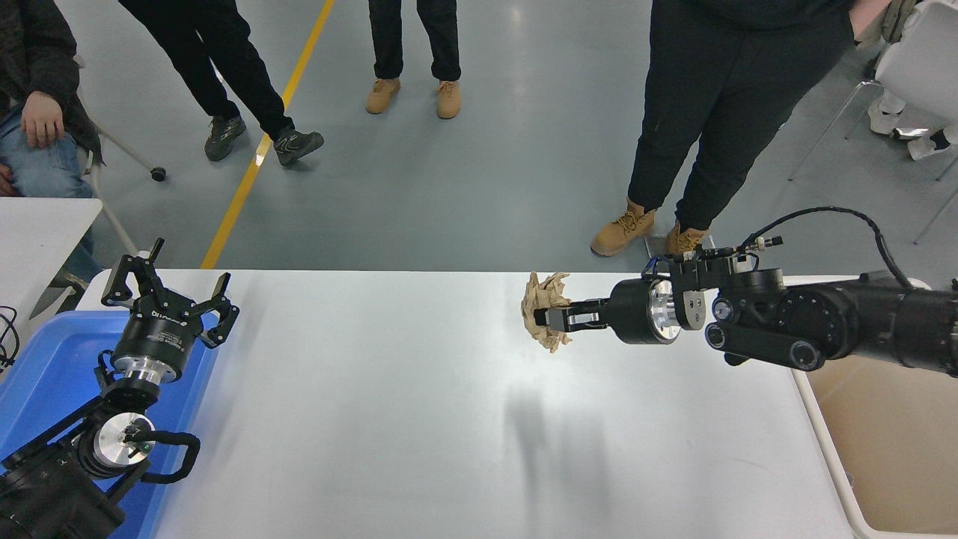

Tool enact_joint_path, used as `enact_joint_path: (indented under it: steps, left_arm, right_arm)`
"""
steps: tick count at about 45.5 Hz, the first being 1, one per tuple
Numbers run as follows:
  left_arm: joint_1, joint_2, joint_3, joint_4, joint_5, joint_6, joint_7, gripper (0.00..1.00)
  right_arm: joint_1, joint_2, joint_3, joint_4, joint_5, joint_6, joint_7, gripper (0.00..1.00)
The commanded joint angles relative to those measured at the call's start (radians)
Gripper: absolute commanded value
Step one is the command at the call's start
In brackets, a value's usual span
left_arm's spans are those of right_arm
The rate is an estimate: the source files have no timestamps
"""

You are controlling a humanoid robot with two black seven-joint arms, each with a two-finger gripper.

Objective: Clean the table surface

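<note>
1. Reaching in from the right edge of the head view, the right arm [823,329] lies almost level and points to the left, above the far part of the table surface [389,419].
2. The right gripper [552,318] is clenched on a crumpled brown paper wad [542,308]. The wad is held in the air above the table, and its soft grey shadow [550,442] falls on the white top nearer to the camera.
3. The table surface is the wide white top with rounded corners. It fills the lower half of the view, from the blue bin [45,374] at the left to the beige bin [891,442] at the right.
4. The left gripper [168,296] is parked at the lower left, over the edge between the blue bin and the table. Its fingers are spread apart and hold nothing.
5. A smaller white table [37,232] stands at the left edge, behind the blue bin.
6. On the grey floor at the far side, several people stand. One person in dark trousers and tan boots [625,228] is just behind the table's far edge, close to the right arm. Another person sits at the upper left, with a hand [41,120] resting on the lap.
7. A yellow line [262,142] runs across the floor at the upper left.
</note>
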Motion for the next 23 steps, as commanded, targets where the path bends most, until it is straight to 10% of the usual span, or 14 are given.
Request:
enact_joint_path:
  steps: [1,23]
  left_arm:
    - [0.001,0.000,0.000,0.000,0.000,0.000,0.000,0.99]
    - [0.001,0.000,0.000,0.000,0.000,0.000,0.000,0.99]
  right_arm:
    - [0.011,-0.097,0.050,0.063,0.003,0.011,0.000,0.00]
    - [0.025,-0.203,0.218,0.104,0.098,0.135,-0.001,0.00]
